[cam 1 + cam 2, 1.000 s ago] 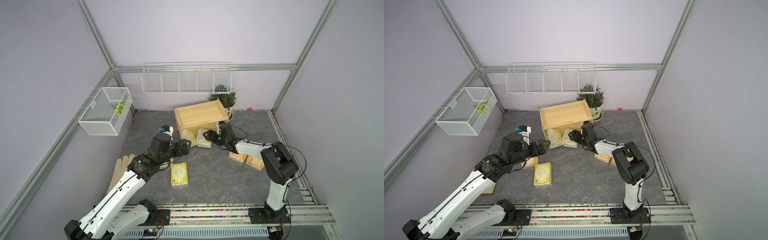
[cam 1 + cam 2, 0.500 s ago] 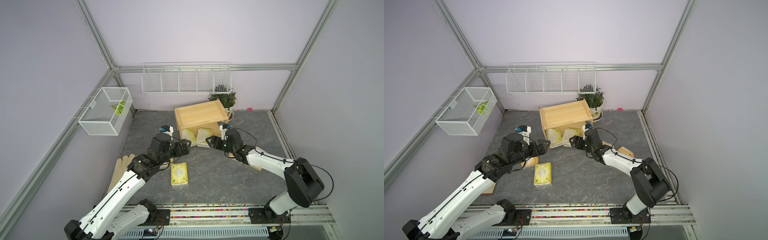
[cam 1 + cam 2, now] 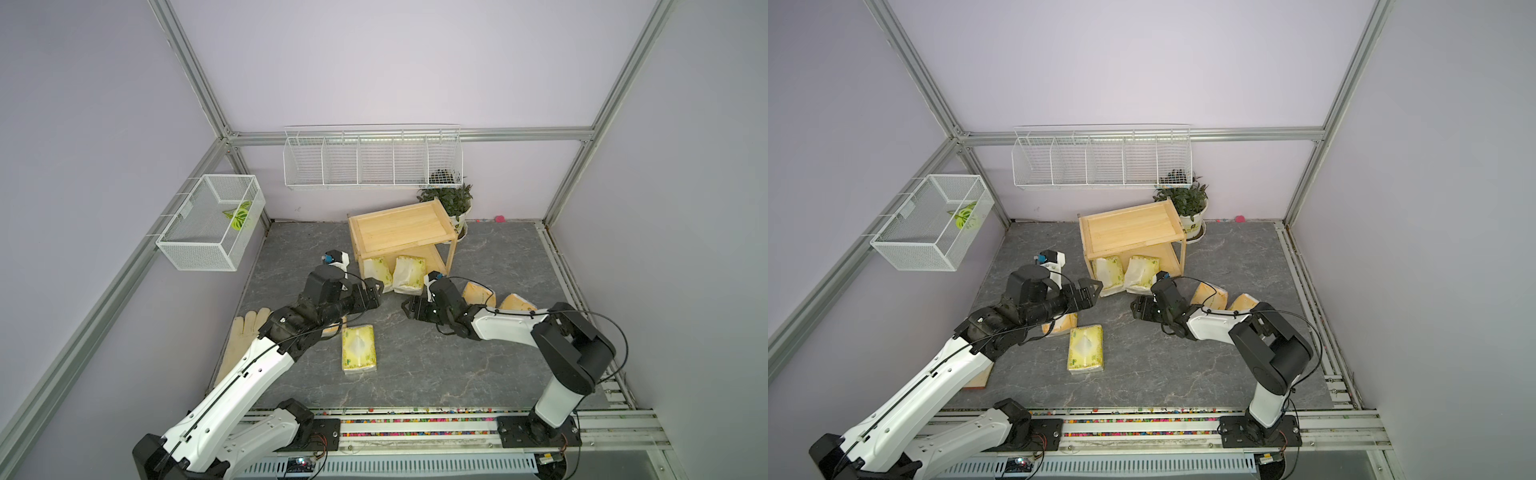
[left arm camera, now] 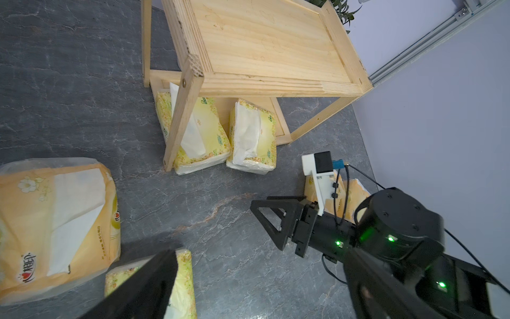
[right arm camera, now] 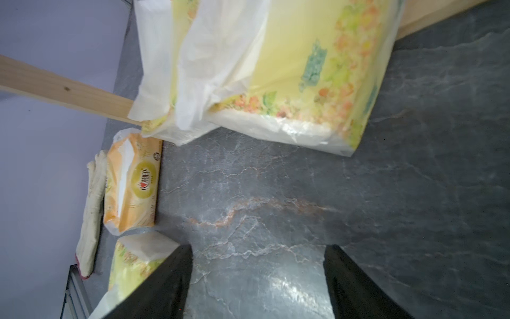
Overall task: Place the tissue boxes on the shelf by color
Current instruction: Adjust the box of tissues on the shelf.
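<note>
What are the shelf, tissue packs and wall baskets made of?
Shelf: pale, bare-looking wood; grain lines and rough end cuts show.
Packs: thin glossy plastic film over soft paper; it wrinkles and glints, and tissue pokes out.
Baskets: white wire grid, likely coated metal; can't confirm.

Two lemon-yellow packs (image 3: 377,270) lean inside the shelf (image 3: 403,246).

Glove (image 3: 245,332) flat; potted plant (image 3: 451,199) below wire rack's (image 3: 374,162) R end.

The left arm (image 3: 951,365) hides most of an orange tissue pack (image 3: 1067,325). A shelf leg (image 4: 180,116) covers part of a yellow pack (image 4: 211,129).
</note>
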Controlling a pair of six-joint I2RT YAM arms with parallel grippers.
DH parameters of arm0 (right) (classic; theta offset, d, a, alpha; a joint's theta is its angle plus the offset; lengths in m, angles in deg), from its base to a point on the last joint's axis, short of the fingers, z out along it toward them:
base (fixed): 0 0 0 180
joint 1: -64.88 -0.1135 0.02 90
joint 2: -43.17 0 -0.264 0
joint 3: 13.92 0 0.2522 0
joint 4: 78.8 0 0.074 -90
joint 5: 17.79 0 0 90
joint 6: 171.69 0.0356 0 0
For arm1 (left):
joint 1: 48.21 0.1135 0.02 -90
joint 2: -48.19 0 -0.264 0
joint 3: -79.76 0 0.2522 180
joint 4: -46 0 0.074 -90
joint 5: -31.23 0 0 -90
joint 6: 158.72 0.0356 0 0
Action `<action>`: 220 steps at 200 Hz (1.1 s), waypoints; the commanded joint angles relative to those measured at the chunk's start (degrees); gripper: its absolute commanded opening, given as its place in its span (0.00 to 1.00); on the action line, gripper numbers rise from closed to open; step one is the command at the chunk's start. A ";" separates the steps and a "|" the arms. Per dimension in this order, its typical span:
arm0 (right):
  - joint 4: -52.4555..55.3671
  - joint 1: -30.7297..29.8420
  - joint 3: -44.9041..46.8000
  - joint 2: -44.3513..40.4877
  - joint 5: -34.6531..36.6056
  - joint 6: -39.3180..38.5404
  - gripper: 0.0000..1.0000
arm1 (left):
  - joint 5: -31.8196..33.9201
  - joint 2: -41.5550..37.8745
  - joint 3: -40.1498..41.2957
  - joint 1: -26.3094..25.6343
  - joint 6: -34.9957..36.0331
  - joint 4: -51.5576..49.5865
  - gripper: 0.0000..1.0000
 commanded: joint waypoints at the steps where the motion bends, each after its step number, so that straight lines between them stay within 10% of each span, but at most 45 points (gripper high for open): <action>1: -3.10 -0.20 -2.18 1.75 2.04 0.68 0.80 | -0.69 -0.01 -0.27 0.20 1.06 0.80 1.00; 220: -0.44 6.16 -17.70 12.32 -1.03 -1.00 0.79 | -0.50 -1.10 0.83 0.26 0.72 0.02 1.00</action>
